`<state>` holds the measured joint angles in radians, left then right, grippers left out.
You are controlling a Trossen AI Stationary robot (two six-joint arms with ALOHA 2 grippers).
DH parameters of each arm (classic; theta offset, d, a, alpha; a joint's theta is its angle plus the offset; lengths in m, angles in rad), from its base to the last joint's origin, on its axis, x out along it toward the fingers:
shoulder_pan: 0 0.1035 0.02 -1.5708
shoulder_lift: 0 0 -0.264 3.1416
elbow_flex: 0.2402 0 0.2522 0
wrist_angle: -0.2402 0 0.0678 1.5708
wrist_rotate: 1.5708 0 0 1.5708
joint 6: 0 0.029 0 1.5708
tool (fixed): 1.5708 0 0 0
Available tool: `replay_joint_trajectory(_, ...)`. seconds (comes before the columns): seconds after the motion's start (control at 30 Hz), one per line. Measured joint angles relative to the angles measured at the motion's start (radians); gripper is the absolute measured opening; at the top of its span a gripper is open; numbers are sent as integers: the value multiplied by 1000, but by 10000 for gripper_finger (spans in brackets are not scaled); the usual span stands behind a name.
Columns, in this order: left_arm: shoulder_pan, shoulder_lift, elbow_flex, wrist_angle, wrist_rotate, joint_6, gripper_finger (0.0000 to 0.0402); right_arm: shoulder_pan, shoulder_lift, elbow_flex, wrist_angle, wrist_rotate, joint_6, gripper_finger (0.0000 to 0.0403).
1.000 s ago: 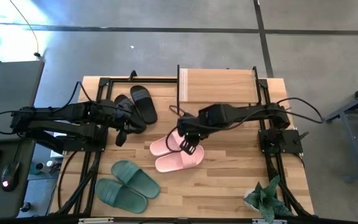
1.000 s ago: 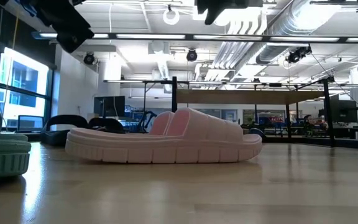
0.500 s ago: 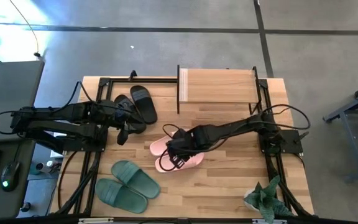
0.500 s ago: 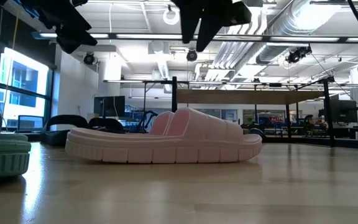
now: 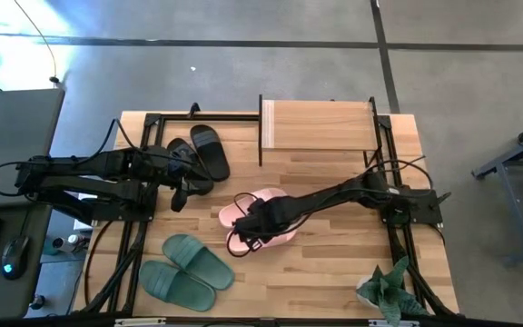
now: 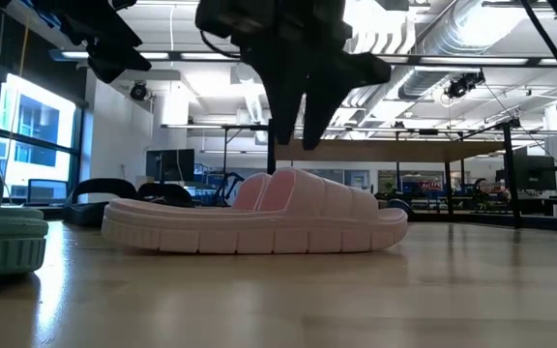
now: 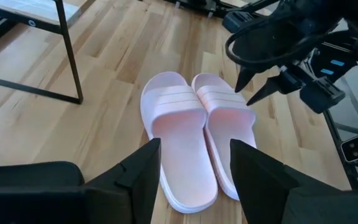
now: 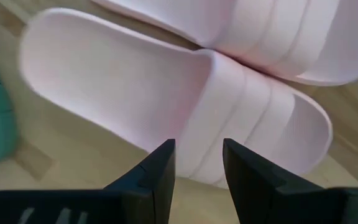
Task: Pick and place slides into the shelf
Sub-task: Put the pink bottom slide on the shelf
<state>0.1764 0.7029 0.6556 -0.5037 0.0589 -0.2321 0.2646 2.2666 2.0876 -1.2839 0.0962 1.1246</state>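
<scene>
Leftmost, the left pincer hangs with its fingers apart and empty, just beside the black slides near the counter's back left. Below them, the dark green slides lie at the front left. Midway, the pink slides lie side by side, and the right pincer hovers just over the nearer one, fingers parted, gripping nothing. Farther right and back, the shelf stands with a bare plank top.
</scene>
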Motion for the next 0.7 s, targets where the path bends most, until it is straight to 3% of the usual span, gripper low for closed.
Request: replay_joint_trajectory(0.7, 0, 0, 0, 0, 0, 0, 177, 11, 8, 0, 40, 46, 80, 124)
